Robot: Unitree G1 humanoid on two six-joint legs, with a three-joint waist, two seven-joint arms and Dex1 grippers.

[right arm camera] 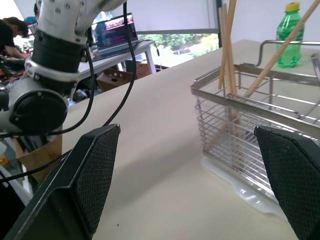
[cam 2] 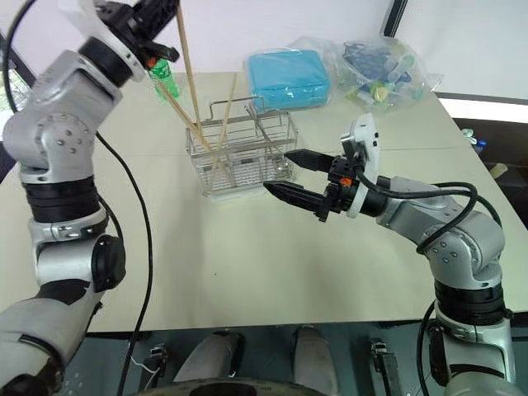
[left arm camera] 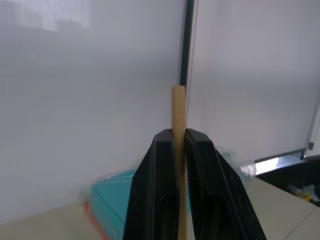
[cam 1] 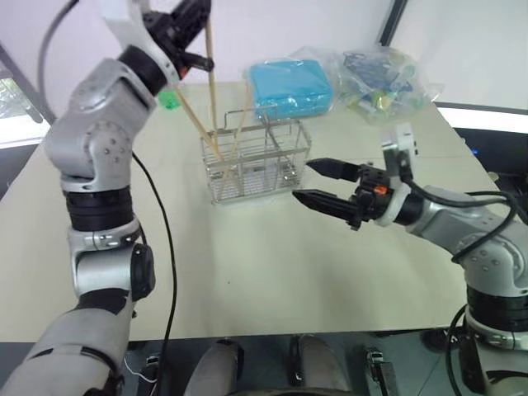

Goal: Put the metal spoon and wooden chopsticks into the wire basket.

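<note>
Three long, thin, light-tan wooden chopsticks [cam 1: 216, 136] show at the rectangular silver wire basket [cam 1: 256, 162] on the beige table [cam 1: 272, 272]: two lean inside it, and the third stands nearly upright over it, pinched between the closed fingers of the raised left gripper [cam 1: 191, 35]. Beside the basket, the right gripper [cam 1: 320, 183] hovers level with its jaws spread wide, holding nothing. Behind the basket lies a blue box [cam 1: 290, 87].

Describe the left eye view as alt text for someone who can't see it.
The robot's left gripper holds a wooden chopstick upright over a wire basket on a beige table. The right gripper waits open beside the basket.
</note>
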